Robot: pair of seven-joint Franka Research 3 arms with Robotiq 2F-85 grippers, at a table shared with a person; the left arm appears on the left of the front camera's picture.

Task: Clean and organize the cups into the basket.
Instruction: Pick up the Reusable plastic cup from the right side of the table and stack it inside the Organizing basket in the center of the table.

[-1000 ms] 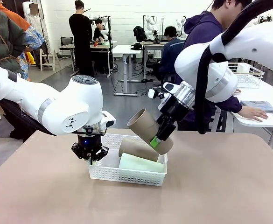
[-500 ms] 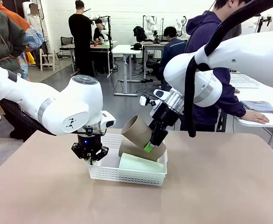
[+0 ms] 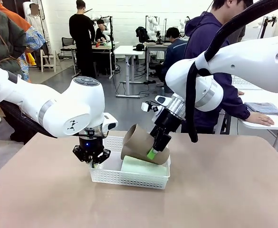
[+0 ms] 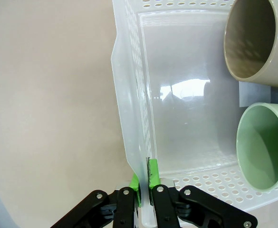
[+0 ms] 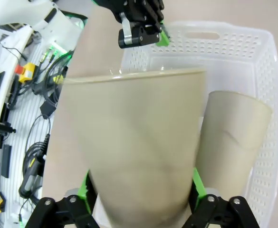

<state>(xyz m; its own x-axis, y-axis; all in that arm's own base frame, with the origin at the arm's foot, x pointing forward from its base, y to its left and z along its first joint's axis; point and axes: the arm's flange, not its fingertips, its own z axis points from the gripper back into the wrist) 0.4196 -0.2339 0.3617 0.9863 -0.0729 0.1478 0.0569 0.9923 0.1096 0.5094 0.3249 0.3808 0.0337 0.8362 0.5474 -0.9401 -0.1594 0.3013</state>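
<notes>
The white lattice basket [image 3: 129, 181] sits mid-table. My left gripper [image 3: 92, 160] is shut on its left wall [image 4: 129, 95], with the green pads [image 4: 152, 172] pinching the rim. A mint cup [image 3: 143, 167] and a tan cup [image 3: 127, 155] lie on their sides in the basket. Another tan cup [image 3: 141, 142] leans across that tan cup, mouth up-left. My right gripper [image 3: 154, 151] straddles its narrow end. In the right wrist view the fingers [image 5: 87, 186] flank this cup [image 5: 139, 142] closely, and whether they press it is unclear. The lower tan cup [image 5: 234, 137] lies beside it.
A person in a dark hoodie [image 3: 210, 52] stands at the far edge with a hand on the white side table [image 3: 267, 118]. The tan tabletop [image 3: 215, 190] stretches bare to the right and front of the basket. More people and desks are farther back.
My right arm has lowered and moved left with the tan cup, from above the basket's right end down onto the tan cup lying inside. The left gripper has not moved.
</notes>
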